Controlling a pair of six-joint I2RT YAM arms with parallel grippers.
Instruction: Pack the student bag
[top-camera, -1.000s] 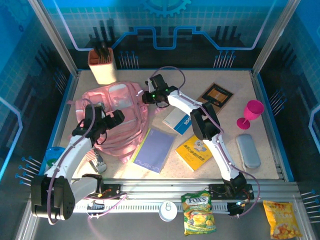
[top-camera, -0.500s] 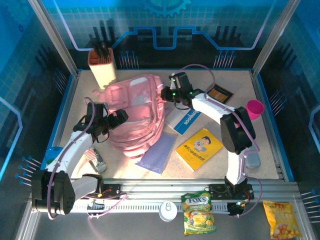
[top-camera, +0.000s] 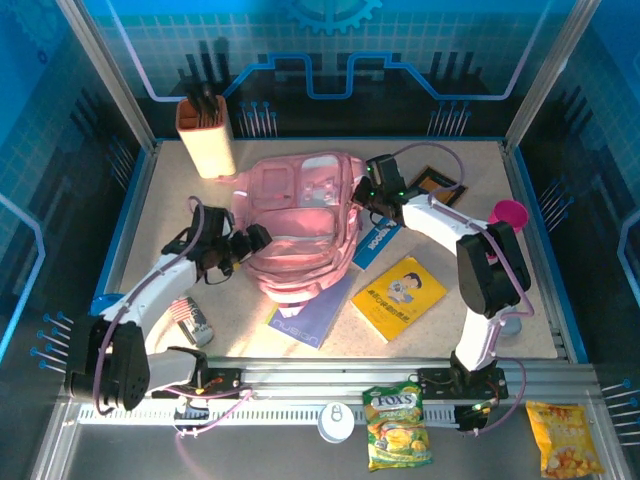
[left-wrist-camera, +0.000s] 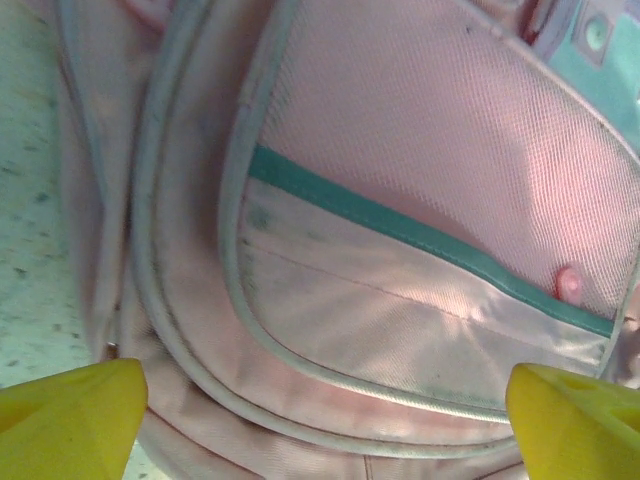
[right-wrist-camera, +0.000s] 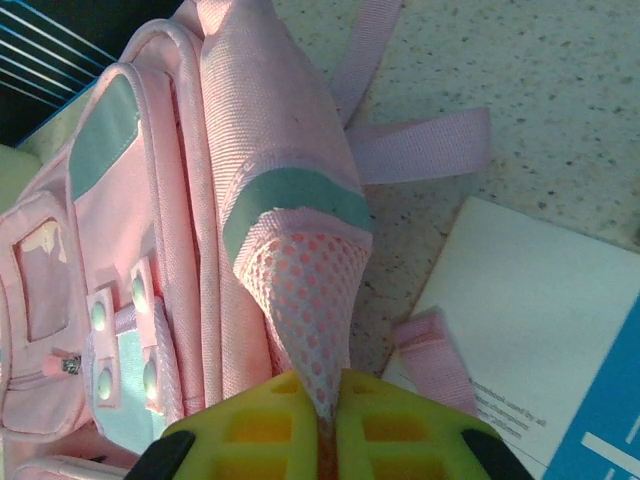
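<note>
**Right wrist view.** The right gripper (right-wrist-camera: 320, 385) has its jaws pinched shut on the lower tip of a mesh pocket (right-wrist-camera: 305, 290) at the side of the bag (right-wrist-camera: 200, 200). The netting is drawn into a cone between the yellow fingers. Two straps (right-wrist-camera: 420, 145) trail onto the table (right-wrist-camera: 520, 60) toward 2 o'clock. A white-and-blue booklet (right-wrist-camera: 520, 320) lies at 4 o'clock.

**Left wrist view.** The left gripper (left-wrist-camera: 325, 410) stands with its jaws wide. One yellow fingertip sits at 8 o'clock and the other at 4 o'clock. Between and beyond them lies a second mesh panel with a teal band (left-wrist-camera: 430, 240) and grey piping. Whether the tips touch the cloth cannot be told.

**Top view.** This view gives the layout that the wrist cameras lack.
- The bag (top-camera: 300, 215) lies at mid-table with its front pockets up. Its long axis runs roughly from 12 to 6 o'clock, and the clear pockets are toward 12. Which end is its top cannot be told.
- The right gripper (top-camera: 372, 195) meets the bag's edge at 2 o'clock.
- The left gripper (top-camera: 250, 240) meets the bag's edge at 8 o'clock.
- The bag's 6 o'clock end overlaps a purple notebook (top-camera: 300, 322).
- The booklet (top-camera: 375, 240) touches the bag's 4 o'clock side.
</note>
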